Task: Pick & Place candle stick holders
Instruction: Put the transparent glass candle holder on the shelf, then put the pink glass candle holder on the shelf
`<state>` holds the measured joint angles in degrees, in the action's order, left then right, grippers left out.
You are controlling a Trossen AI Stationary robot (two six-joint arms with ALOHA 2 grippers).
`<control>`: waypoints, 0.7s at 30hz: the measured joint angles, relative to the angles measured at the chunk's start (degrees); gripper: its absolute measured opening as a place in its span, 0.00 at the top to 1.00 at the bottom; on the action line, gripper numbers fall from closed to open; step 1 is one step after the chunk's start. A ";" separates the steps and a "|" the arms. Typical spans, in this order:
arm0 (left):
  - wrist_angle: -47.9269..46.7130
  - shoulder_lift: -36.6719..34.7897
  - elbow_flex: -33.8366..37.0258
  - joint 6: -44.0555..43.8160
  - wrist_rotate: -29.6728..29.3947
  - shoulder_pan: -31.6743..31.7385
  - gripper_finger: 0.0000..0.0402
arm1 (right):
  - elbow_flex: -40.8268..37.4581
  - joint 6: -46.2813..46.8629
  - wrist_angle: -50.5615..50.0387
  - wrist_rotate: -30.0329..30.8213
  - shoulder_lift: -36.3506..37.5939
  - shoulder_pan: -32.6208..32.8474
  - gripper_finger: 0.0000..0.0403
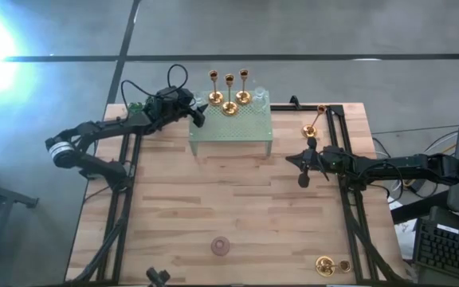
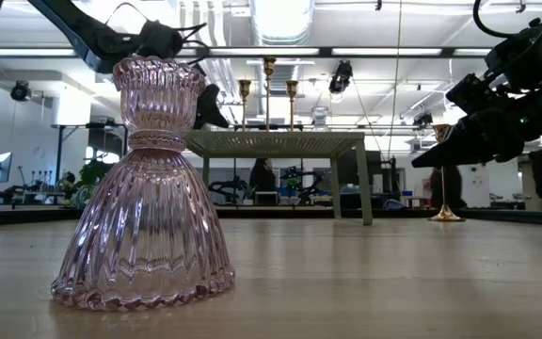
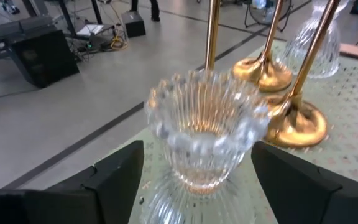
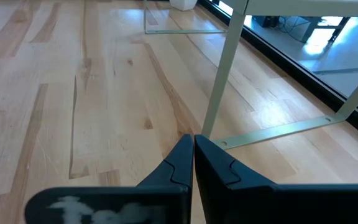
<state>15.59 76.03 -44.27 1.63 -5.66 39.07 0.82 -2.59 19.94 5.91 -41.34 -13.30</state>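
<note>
Nearest the low camera, a ribbed pink glass holder (image 2: 144,188) stands upright on the wooden table (image 1: 237,215), filling the left of that view and hiding part of the left arm behind it; from above it shows only as a small pinkish disc (image 1: 221,246) near the front edge. Between it and the small pale-green perforated stand (image 1: 231,127) at the back lies a broad stretch of bare wood. Three gold candle stick holders (image 1: 229,94), each with round flat base, thin stem and small cup, stand upright and close together on the stand's rear half; in the left wrist view their stems are cut off by the frame. A clear ribbed glass holder (image 3: 205,134) stands on the stand's left edge between the released, widely spread fingers (image 3: 114,171) of the left gripper (image 1: 200,114), apparently without contact. A second clear glass piece (image 1: 260,99) stands at the stand's rear right corner. A fourth gold holder (image 1: 312,125) stands on the table right of the stand, near the right rail. A fifth (image 1: 325,265) stands upright at the front right corner, its cup showing beside its base from above. The right gripper (image 1: 304,169) hovers low over the table, right of the stand, fingers clenched together on nothing.
</note>
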 joint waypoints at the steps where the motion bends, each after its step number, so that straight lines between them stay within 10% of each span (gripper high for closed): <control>1: 0.01 -0.40 0.00 -0.02 0.08 0.00 0.25 | 0.00 0.00 0.02 0.00 0.00 -0.01 0.98; 14: -16.54 -11.53 -0.15 -3.19 1.07 -0.15 0.25 | 0.00 0.00 0.02 0.00 0.00 0.00 0.98; 21: -29.93 -20.31 -0.18 -9.50 18.38 -0.70 0.25 | 0.00 0.00 0.00 0.00 0.00 0.00 0.98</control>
<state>-14.34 55.72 -44.45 -7.87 12.72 38.37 0.82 -2.59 19.95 5.91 -41.34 -13.30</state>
